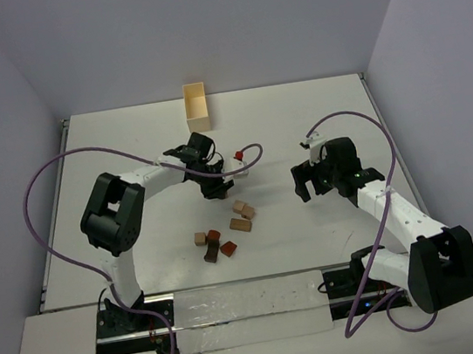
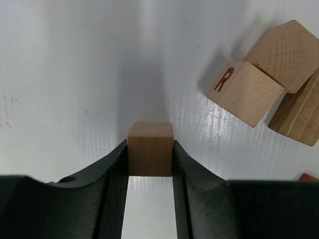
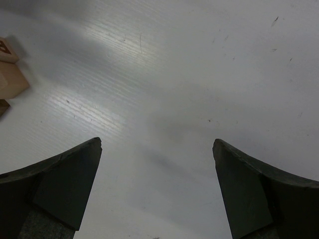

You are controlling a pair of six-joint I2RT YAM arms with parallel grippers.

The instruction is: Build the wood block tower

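- Nearest the overhead camera is the near edge of the white table [image 1: 298,115], where both arm bases are bolted. No stack stands anywhere on it, so I judge the tower barely begun.
- Left arm reaches to mid-table. The left gripper [image 1: 213,187] is clamped on a plain tan cube [image 2: 149,154], with one finger flat against each side face and the cube's front half poking past the tips.
- Right gripper [image 1: 308,186] hangs at 3 o'clock from the left one, well apart. Its jaws are spread wide over bare table and hold nothing.
- Pale wooden box [image 1: 197,106] sits at 12 o'clock, near the far edge, and plays no part yet.
- Loose blocks [image 1: 242,214] lie at 5 to 6 o'clock from the left gripper, tan ones nearer it and reddish-brown ones [image 1: 215,243] beyond. In the left wrist view a cube lettered R [image 2: 246,92] touches one tan neighbour at 2 o'clock from the held cube.
- I cannot tell whether the held cube touches the table.
- To do the step well, set the cube flat and square on open surface, clear of the cluster. Then open the jaws straight apart and lift vertically, so it neither twists nor drags.
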